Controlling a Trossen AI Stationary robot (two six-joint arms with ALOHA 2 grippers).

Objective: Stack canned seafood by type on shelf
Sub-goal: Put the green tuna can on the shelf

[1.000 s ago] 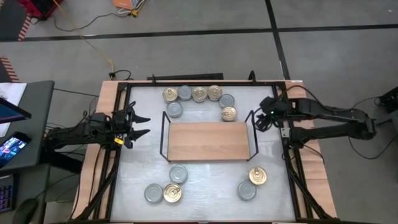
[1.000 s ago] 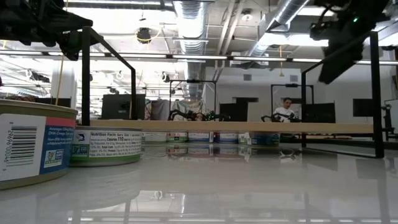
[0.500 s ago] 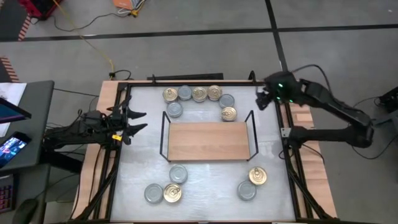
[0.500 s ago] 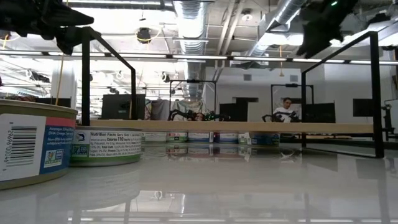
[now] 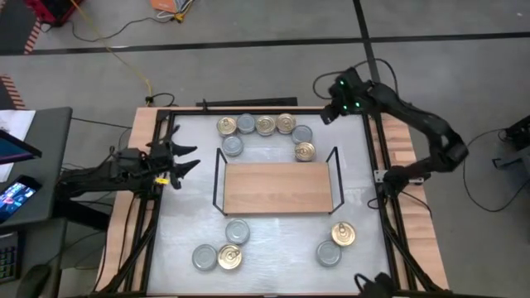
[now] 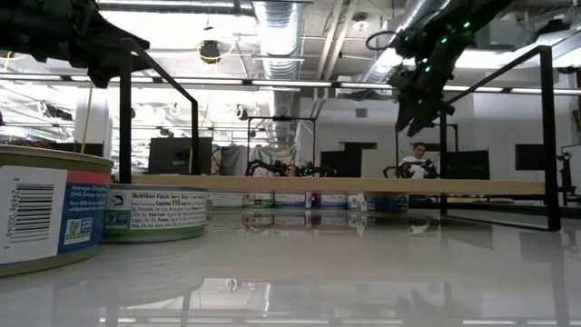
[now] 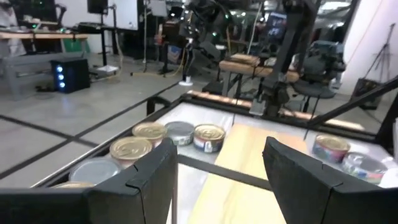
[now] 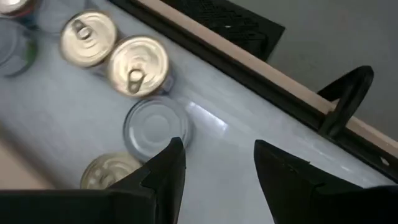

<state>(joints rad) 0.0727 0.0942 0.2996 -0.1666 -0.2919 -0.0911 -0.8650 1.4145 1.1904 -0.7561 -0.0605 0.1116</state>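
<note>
Tins (image 5: 265,126) in row along upper centre, above bare shelf (image 5: 277,188). Right gripper (image 5: 329,112), fingers apart, empty, upper right, nearest; tins lie left. Left gripper (image 5: 184,162) apart, idle mid-left.

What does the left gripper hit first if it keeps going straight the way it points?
Probably the shelf: the open left gripper points across the table at its near wire end frame. It may be high enough to pass over the board; depth is unclear.
</note>
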